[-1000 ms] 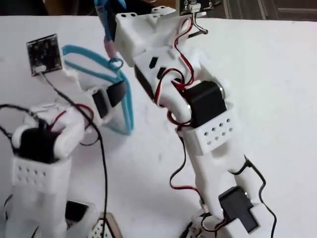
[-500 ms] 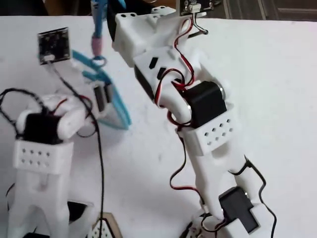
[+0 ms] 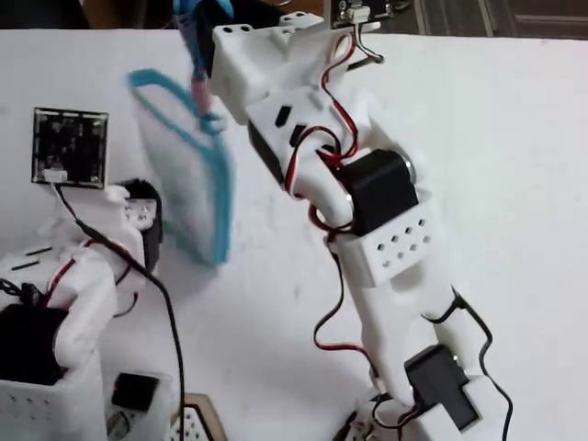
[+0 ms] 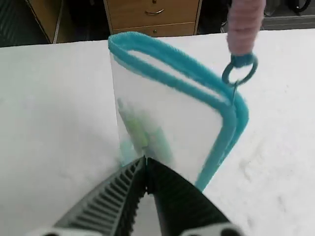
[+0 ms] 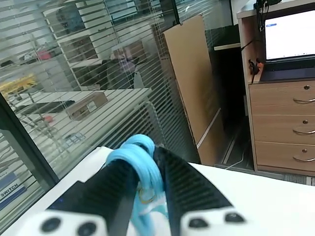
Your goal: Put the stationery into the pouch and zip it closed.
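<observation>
Right pincer (image 5: 146, 158) clenches the blue strap (image 5: 134, 151), left pincer (image 4: 145, 163) nips the pouch (image 4: 172, 113), drawers (image 4: 152, 17) behind.

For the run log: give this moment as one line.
left gripper: shut, at pouch edge | right gripper: shut on blue loop | pouch: upright, green item inside

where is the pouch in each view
High view: pouch stands on edge left of centre, under its strap.
Left wrist view: pouch mid-picture, just past the left gripper.
Right wrist view: pouch itself cannot be made out; the right gripper pinches its strap.
Shared landmark: the strap, pink near the ring, blue at the jaws.
</observation>
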Robot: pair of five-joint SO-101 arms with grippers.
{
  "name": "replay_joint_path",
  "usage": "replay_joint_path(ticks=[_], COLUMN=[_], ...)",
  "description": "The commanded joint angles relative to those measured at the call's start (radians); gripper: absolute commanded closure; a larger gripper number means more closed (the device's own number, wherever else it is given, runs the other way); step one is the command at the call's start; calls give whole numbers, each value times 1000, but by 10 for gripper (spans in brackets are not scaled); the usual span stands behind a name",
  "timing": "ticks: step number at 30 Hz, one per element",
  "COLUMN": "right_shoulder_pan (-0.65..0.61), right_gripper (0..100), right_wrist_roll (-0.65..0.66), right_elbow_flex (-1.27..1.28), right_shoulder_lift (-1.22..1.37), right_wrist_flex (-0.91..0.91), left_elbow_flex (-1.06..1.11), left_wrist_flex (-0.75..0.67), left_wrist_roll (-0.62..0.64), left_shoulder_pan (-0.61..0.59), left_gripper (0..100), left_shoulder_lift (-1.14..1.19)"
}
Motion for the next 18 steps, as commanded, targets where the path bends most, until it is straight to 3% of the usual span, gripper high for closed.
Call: replay_joint_path(ticks=[1, 7, 11, 14, 18], right_shoulder_pan=[8, 7, -8, -71, -182], right_gripper=[983, 983, 983, 983, 983], right_wrist_roll=[-9, -9, -6, -2, 44], right_elbow_flex=[-44, -44, -46, -81, -169], right_shoulder_lift=[-8, -15, -16, -22, 5], right_wrist_flex=[-22, -22, -22, -18, -21], left_elbow_flex=[-12, -18, -14, -12, -14], left_wrist_flex=[12, 14, 11, 14, 14], left_wrist_roll=[-25, -25, -6, 117, 296], left_shoulder_pan=[-8, -1, -1, -1, -1], left_gripper=[975, 971, 856, 745, 720], left_shoulder_lift=[-10, -16, -16, -16, -16])
